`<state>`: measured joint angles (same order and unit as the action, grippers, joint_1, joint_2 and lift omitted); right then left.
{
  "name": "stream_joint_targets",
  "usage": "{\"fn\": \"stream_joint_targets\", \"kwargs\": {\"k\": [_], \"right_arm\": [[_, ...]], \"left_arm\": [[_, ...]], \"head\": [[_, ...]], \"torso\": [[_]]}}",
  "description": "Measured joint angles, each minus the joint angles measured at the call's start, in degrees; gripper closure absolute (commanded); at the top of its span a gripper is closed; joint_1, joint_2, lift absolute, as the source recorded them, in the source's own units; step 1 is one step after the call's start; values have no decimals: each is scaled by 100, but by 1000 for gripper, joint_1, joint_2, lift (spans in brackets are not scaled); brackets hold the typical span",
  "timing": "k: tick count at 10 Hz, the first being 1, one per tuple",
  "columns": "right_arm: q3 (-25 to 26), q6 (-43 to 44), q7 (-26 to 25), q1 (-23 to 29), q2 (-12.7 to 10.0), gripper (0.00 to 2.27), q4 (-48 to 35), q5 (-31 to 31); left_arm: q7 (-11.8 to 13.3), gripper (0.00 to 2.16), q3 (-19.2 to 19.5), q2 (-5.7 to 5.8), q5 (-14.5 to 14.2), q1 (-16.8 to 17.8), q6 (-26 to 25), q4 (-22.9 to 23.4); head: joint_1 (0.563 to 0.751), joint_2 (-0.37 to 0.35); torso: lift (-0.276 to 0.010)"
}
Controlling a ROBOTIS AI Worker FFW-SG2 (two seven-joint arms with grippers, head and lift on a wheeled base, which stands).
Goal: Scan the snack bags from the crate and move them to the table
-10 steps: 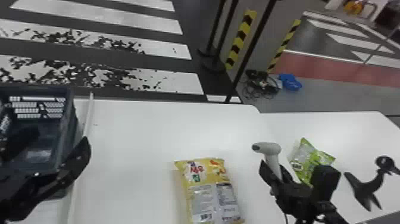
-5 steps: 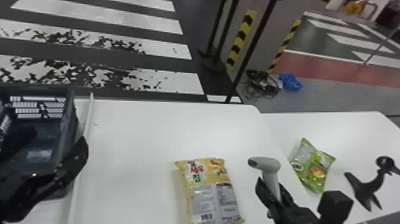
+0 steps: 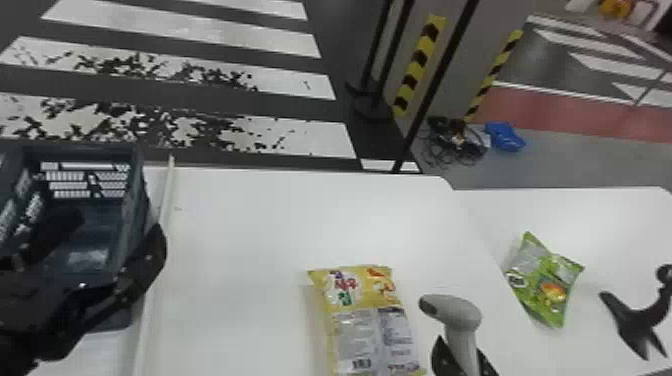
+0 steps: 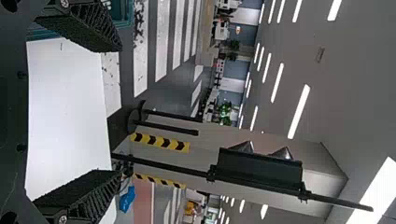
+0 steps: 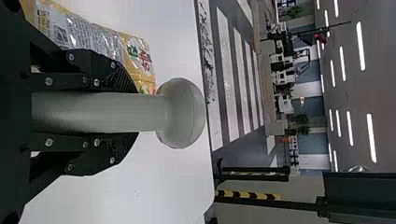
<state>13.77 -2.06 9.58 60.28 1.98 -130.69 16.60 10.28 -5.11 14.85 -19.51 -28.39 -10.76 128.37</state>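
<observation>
My right gripper [image 3: 462, 360], at the bottom of the head view, is shut on the handle of the grey scanner [image 3: 457, 320], whose head stands above the fingers. In the right wrist view the right gripper [image 5: 105, 112] has a finger on each side of the scanner [image 5: 112, 112]. A yellow snack bag [image 3: 370, 320] lies on the table just left of the scanner, printed back up. A green snack bag [image 3: 545, 285] lies farther right. The left gripper [image 3: 120, 250] is beside the crate [image 3: 137, 200]; in the left wrist view the left gripper [image 4: 112, 112] is open with nothing between its fingers.
A white bar [image 3: 159, 260] runs along the table beside the crate. The black scanner stand [image 3: 637, 320] is at the far right of the table [image 3: 250, 240]. Beyond the table's back edge stands a black pole [image 3: 435, 80].
The right gripper has moved toward me with the scanner, uncovering more of the green bag. The left gripper has stayed almost still.
</observation>
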Motion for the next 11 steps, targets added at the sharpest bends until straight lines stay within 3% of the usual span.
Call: {"fn": "stream_joint_targets", "kwargs": {"k": [4,11], "right_arm": [[-965,912,-299,187,92,2243,508,-762],[-1457,1228,-497,34,298,2243,1254,-1080]], "left_arm": [[0,60,-43,0,-7,18,117,-89],[18,60,-43,0,-9,8,212,-177]], "head": [[695,-191],[695,-133]], "torso": [[-95],[-95]]}}
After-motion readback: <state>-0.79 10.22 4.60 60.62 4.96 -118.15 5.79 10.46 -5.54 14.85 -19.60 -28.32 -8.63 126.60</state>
